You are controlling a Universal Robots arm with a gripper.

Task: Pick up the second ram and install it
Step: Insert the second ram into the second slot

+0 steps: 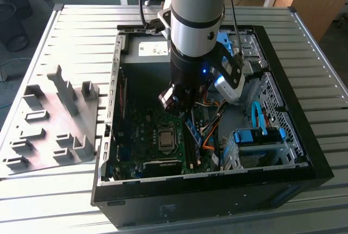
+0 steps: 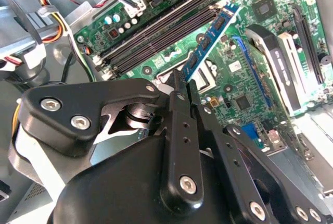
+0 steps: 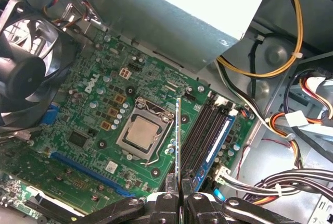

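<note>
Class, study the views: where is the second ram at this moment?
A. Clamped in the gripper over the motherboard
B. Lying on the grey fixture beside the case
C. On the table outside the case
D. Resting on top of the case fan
A: in the first wrist view the second ram stands edge-on, clamped in the gripper, above the motherboard beside the processor socket.

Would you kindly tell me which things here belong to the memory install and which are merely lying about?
In the job:
- second ram, clamped in the gripper's jaws
- memory slots
- computer case

Lying about:
- grey fixture block, outside the case
- fan
- processor socket
</note>
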